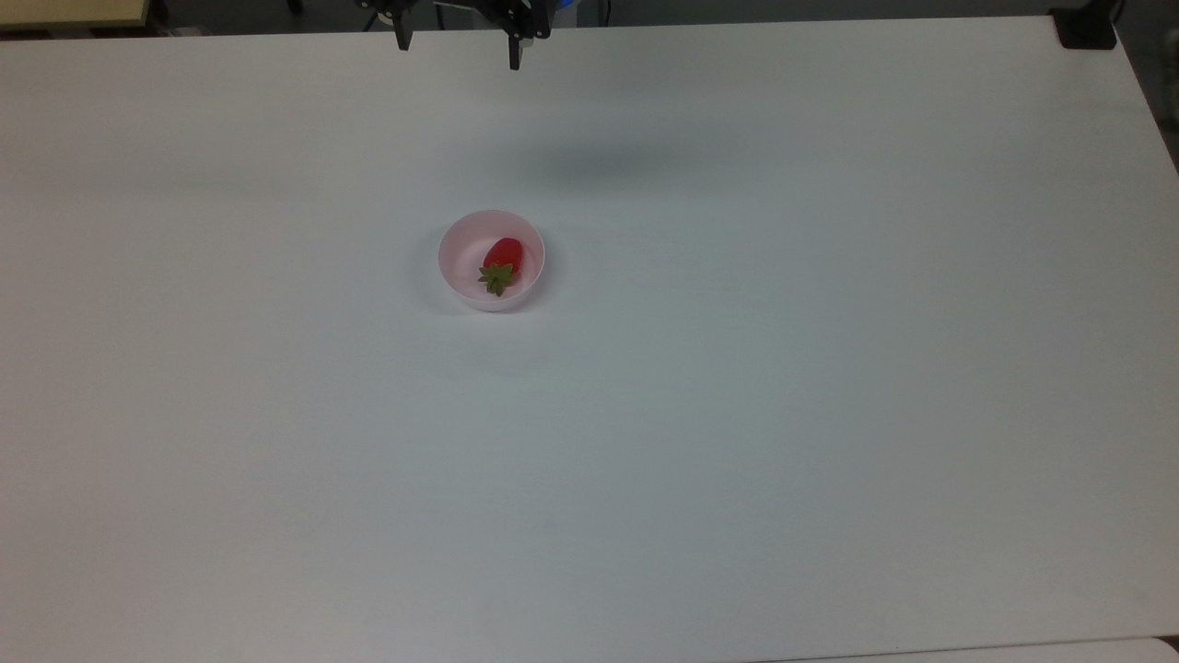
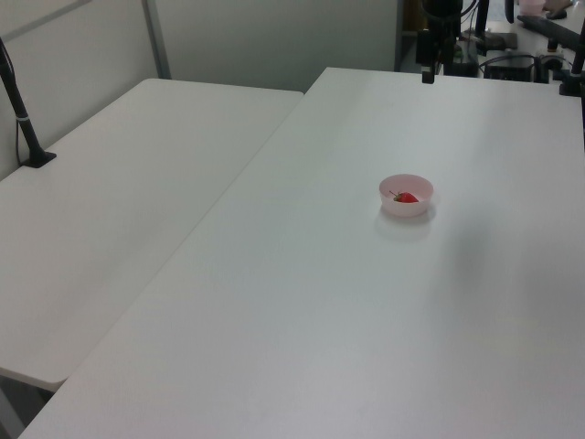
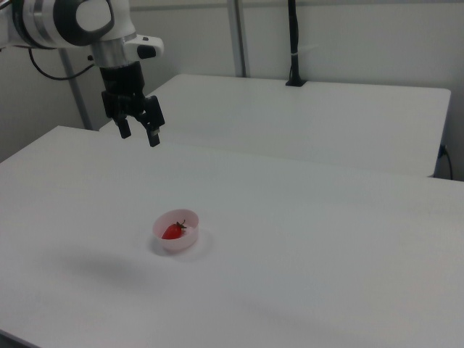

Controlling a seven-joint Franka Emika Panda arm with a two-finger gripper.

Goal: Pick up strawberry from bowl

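Table: a broad white table runs across the room, its near stretch bare in the right view.
Bowl: a small pale pink bowl sits upright on the table, a little toward the top view's left of the middle; in the right view it stands toward the right view's lower left, and in the left view toward the left view's right.
Strawberry: the red strawberry lies on its side inside the bowl, its green leaf cap turned toward the top view's bottom edge; it also shows as a red spot in the bowl in the right view and the left view.
Gripper: the gripper hangs in the air above the table, well apart from the bowl and beyond it; its two dark fingers point down and stand spread with a clear gap between them, holding nothing. In the top view it shows at the top edge.
Arm: the white arm reaches in from the right view's upper left.
Second table: another white table stands behind, with a black post at its far edge.
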